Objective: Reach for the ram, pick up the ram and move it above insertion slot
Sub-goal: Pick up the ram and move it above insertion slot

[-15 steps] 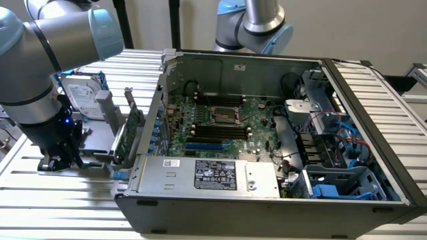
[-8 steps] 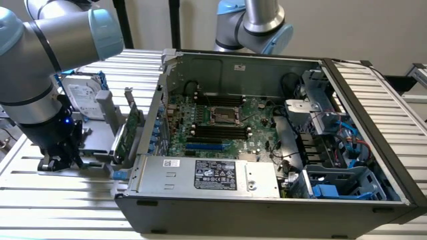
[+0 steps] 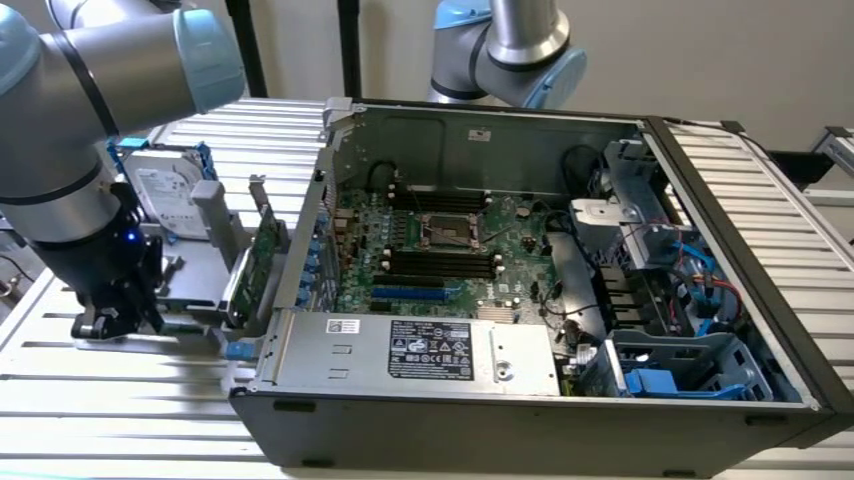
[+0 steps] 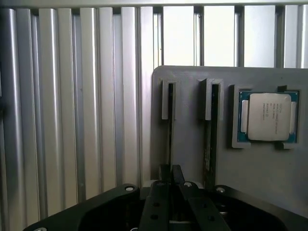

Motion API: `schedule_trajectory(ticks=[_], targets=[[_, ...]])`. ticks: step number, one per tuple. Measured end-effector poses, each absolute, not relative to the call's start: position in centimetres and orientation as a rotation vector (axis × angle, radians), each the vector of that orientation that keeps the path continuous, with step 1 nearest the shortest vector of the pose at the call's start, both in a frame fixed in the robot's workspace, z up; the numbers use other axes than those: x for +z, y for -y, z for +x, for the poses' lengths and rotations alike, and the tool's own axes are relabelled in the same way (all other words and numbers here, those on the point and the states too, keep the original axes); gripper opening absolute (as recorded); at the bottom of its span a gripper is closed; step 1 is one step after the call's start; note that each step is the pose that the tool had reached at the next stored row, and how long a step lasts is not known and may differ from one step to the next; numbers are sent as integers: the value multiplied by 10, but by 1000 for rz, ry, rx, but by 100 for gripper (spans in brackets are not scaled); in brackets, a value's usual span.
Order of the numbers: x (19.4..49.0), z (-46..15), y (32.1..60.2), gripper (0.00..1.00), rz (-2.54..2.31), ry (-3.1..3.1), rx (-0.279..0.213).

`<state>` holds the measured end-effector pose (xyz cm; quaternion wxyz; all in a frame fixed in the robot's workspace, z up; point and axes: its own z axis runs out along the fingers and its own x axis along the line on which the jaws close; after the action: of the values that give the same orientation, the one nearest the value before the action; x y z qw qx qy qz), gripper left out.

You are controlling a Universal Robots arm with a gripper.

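Exterior view: the gripper [image 3: 114,312] hangs low over a gray holder [image 3: 187,290], at nine o'clock from the open case [image 3: 534,400]. The slot [image 3: 434,265] lies inside the case on the board.

Wrist view: the gripper [image 4: 171,169] straddles the ram [image 4: 170,134], which stands edge-on in the holder's groove. I cannot tell whether the ram is clamped. A second stick [image 4: 209,139] stands beside it, with a CPU [image 4: 268,117] beyond.

place: robotics lab | evidence: open computer case [image 3: 534,425]; slatted aluminium bench [image 3: 120,410]; robot arm [image 3: 54,190]
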<state>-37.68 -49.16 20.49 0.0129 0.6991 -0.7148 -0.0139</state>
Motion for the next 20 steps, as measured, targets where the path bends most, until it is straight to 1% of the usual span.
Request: schedule_trajectory(ticks=[7,20], targets=[[223,-377,492,13,2178,2227,-43],[278,-372,492,13,2182,2227,-47]])
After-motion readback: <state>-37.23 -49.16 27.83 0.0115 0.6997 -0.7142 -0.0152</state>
